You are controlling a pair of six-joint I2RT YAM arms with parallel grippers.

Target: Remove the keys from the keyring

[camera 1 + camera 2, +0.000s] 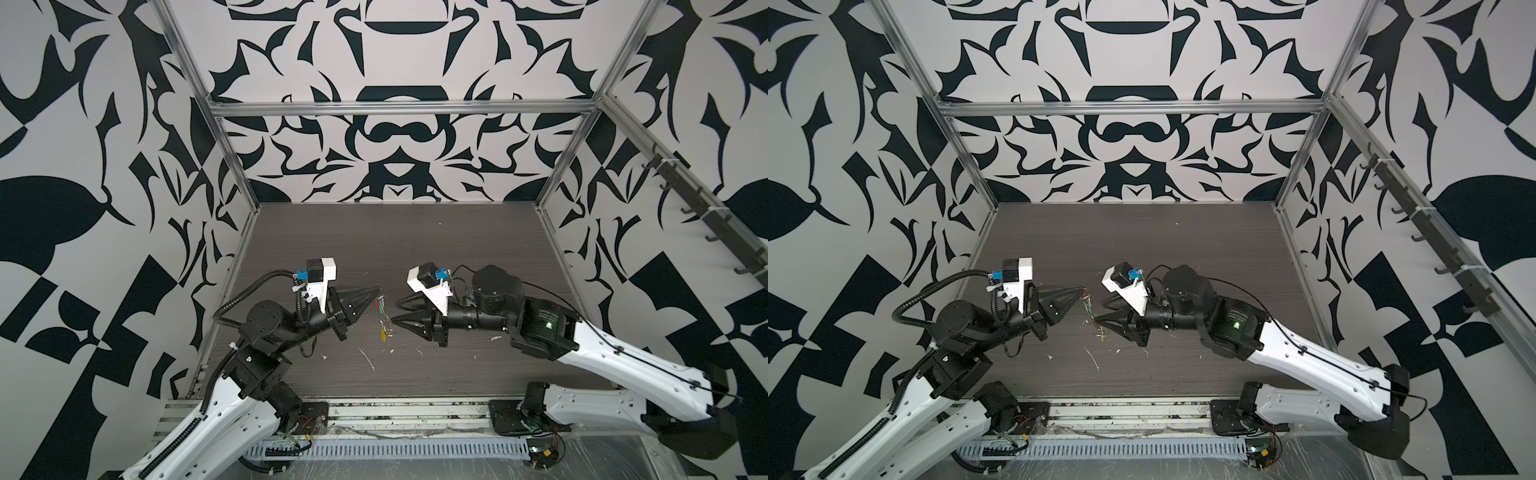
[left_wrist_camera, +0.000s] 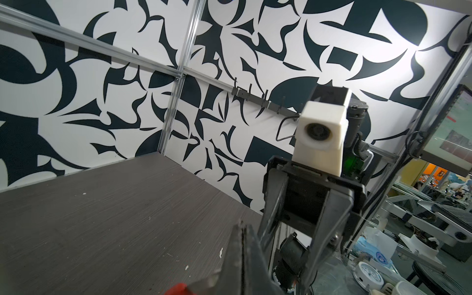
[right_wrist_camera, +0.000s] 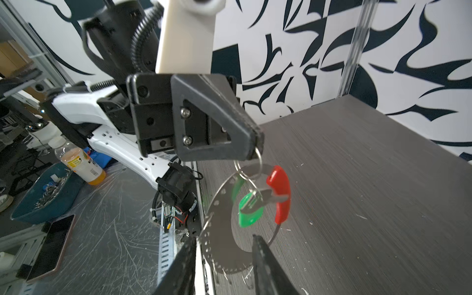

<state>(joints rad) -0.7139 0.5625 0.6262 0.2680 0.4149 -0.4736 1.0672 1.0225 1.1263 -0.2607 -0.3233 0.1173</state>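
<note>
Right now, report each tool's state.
Left tool: closed on the wire loop.
Right tool: open, straddling the metal hoop.

We hold the left arm (image 1: 216, 409) and the right arm (image 1: 623, 365) bent inward, meeting at the keyring (image 3: 218, 222) from either side. Our left gripper (image 3: 256, 150) is clamped tight on a small wire loop (image 3: 260, 158) from which the keyring hangs. Our right gripper (image 3: 224, 242) stands with jaws parted astride the keyring's opposite end.

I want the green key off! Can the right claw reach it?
Probably yes. The right claw is open close by the green key, which dangles from the shut left claw. Only the keyring sits between its jaws.
</note>
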